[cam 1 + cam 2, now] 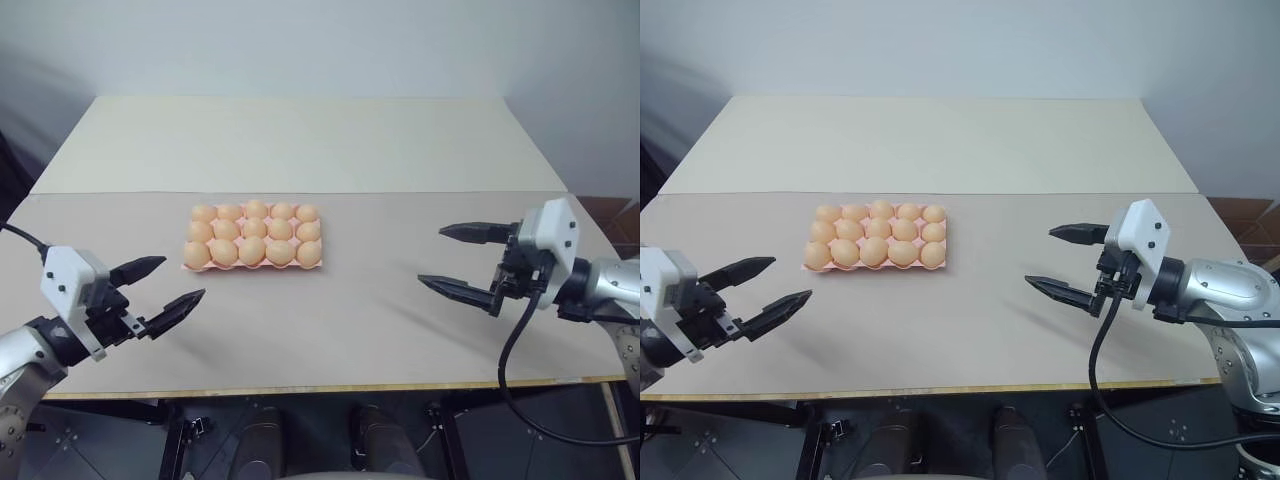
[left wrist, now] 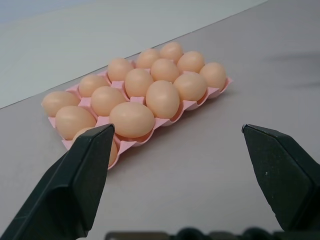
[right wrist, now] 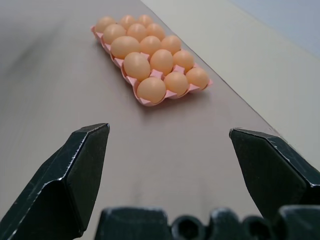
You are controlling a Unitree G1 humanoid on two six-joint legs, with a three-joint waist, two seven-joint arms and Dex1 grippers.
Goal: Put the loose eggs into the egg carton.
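The pink egg carton [image 1: 188, 267] lies flat at the middle of the table, a little left of centre. Orange-tan eggs [image 1: 254, 229] sit in all of its cups, three rows of five. Loose eggs are out of view. My left gripper [image 1: 185, 277] hovers open near the table's front left, below and left of the carton, with nothing between its fingers. My right gripper [image 1: 430, 255] stands open at the right, well apart from the carton and also empty. Both wrist views look toward the carton [image 2: 220, 90] across bare table.
The table has a grey-beige front board [image 1: 350, 320] and a paler cream board [image 1: 300, 140] behind it, meeting in a seam just behind the carton. The front edge [image 1: 330, 388] runs close below both grippers. A black cable [image 1: 510, 350] hangs from my right wrist.
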